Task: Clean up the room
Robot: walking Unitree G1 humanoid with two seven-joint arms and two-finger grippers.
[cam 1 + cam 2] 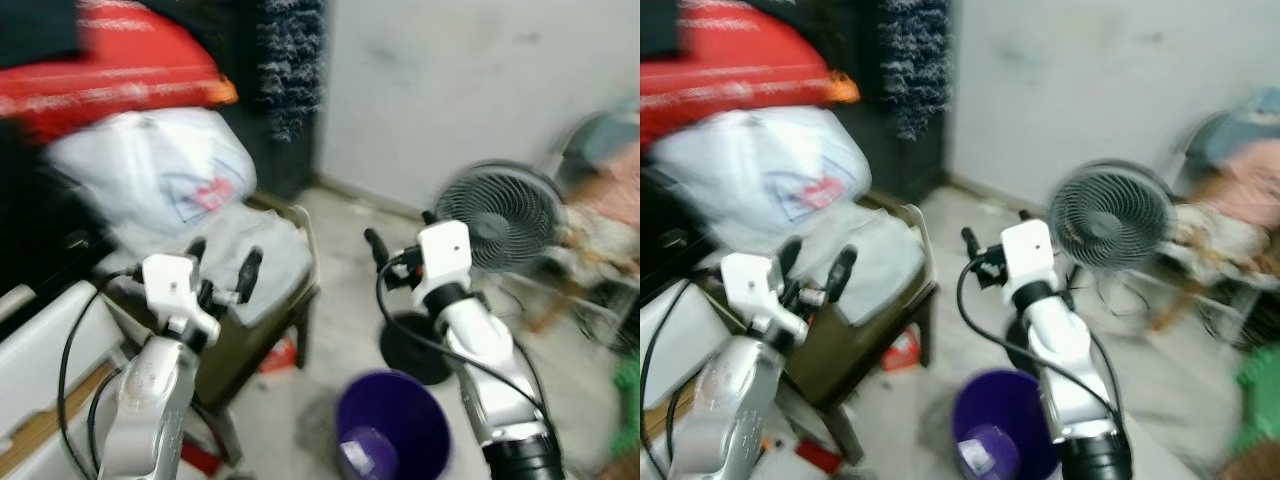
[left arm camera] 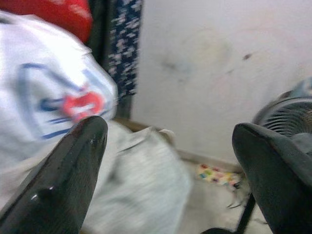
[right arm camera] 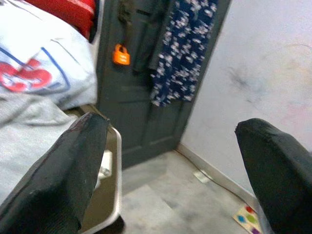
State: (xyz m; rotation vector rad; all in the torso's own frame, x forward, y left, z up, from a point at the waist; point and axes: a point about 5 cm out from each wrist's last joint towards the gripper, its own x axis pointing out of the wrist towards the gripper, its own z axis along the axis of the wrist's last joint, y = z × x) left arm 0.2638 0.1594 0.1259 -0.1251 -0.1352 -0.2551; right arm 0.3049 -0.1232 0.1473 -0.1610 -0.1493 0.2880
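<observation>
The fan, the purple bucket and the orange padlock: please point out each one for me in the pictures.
fan [image 1: 502, 215], left eye view, on the middle of its round grille.
purple bucket [image 1: 432, 424], left eye view, on the inner wall at its right side.
orange padlock [image 3: 121, 55], right wrist view, on its body, hanging on the dark door.

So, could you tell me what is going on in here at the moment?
The robot is tidying a cluttered room and holds nothing. Its left gripper is open, raised over grey cloth piled on a chair beside a white bag. Its right gripper is open too, held up in front of a standing fan. A purple bucket sits on the floor between the arms.
</observation>
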